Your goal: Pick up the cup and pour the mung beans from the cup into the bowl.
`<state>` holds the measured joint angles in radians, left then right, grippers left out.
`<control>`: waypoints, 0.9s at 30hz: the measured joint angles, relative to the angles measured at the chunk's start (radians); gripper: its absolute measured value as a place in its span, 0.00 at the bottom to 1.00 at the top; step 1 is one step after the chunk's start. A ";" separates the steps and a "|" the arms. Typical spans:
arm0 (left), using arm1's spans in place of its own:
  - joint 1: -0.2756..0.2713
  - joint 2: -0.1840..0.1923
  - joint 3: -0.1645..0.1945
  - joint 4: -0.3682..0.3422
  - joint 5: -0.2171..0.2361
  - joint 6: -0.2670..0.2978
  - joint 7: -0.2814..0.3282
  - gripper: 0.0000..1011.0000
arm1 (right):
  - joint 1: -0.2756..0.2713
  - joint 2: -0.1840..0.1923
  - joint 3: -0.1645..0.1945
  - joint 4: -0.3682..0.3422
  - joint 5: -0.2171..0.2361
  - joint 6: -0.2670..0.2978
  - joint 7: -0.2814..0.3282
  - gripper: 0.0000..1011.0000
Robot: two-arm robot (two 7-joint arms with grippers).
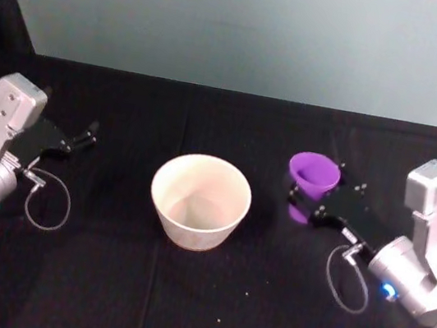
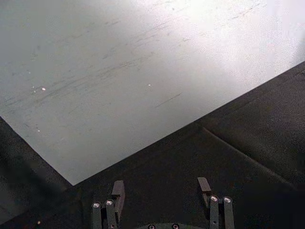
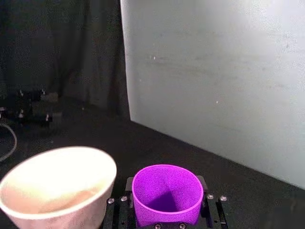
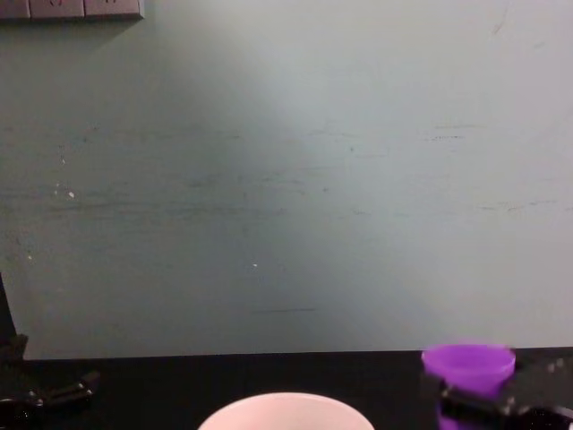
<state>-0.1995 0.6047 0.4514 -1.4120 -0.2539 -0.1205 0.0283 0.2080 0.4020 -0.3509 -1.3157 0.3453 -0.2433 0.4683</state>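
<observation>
The purple cup (image 1: 313,172) stands upright to the right of the white bowl (image 1: 199,201), a short gap between them. My right gripper (image 1: 304,201) is shut on the cup's middle, one finger on each side. In the right wrist view the cup (image 3: 166,191) sits between the fingers (image 3: 210,205), with the bowl (image 3: 57,183) close beside it. The cup's inside looks plain purple; the mung beans are hidden from me. In the chest view the cup (image 4: 468,363) rises above the right gripper (image 4: 470,401). My left gripper (image 1: 86,137) is parked open at the far left.
Black cloth covers the table (image 1: 195,310). A pale wall (image 1: 256,29) rises just behind its back edge. A loose cable loop (image 1: 50,204) hangs off the left arm and another cable loop (image 1: 346,280) off the right arm.
</observation>
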 joint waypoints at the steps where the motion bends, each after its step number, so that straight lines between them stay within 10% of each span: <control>1: 0.000 0.000 0.000 0.000 0.000 0.000 0.000 0.99 | -0.010 0.007 0.011 -0.037 0.003 0.021 -0.004 0.74; 27: 0.000 0.000 0.000 0.000 0.000 0.000 0.000 0.99 | 0.025 0.089 0.147 -0.422 0.088 0.279 -0.078 0.74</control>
<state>-0.1995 0.6046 0.4514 -1.4120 -0.2539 -0.1205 0.0283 0.2330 0.4907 -0.2039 -1.7376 0.4329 0.0361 0.3905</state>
